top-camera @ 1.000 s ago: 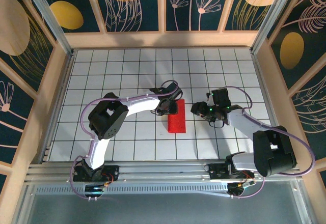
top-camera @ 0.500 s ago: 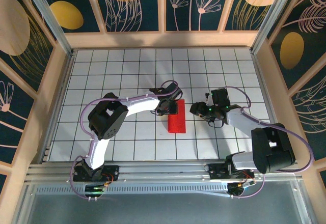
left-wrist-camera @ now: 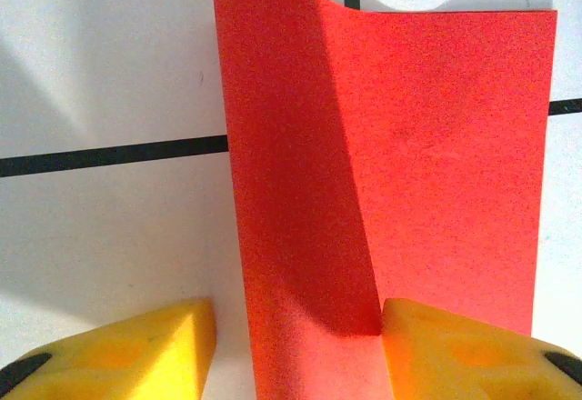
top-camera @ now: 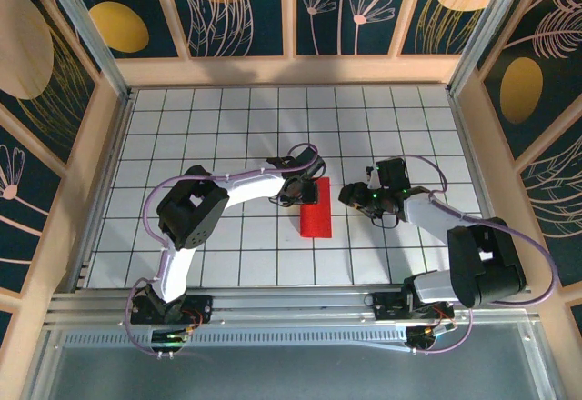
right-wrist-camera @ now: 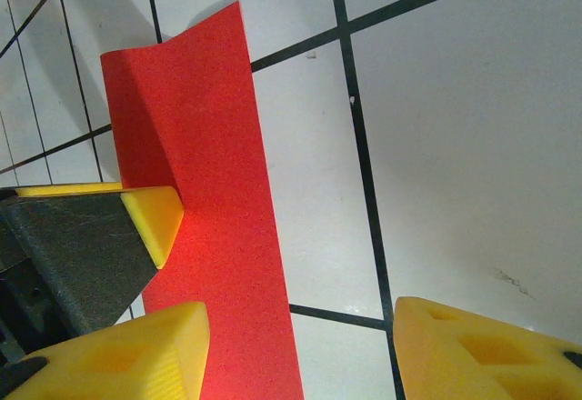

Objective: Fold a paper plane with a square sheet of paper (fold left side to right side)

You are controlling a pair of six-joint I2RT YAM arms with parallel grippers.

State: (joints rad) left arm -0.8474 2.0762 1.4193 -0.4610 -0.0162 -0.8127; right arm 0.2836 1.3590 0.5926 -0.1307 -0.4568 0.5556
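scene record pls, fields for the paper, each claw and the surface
paper: square sheet of paper, red, doubled into a narrow rectangle, upper layer bowed up rather than flat
left claw: open, astride one long edge of the paper, one finger on the red, the other over white tile
right claw: open, just right of the paper, holding nothing
surface: grid table, white tiles with black lines

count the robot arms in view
2. The left arm reaches from the bottom left base to the red paper near the table centre; the right arm reaches from the bottom right, its end effector open just right of the paper. None seem hidden.
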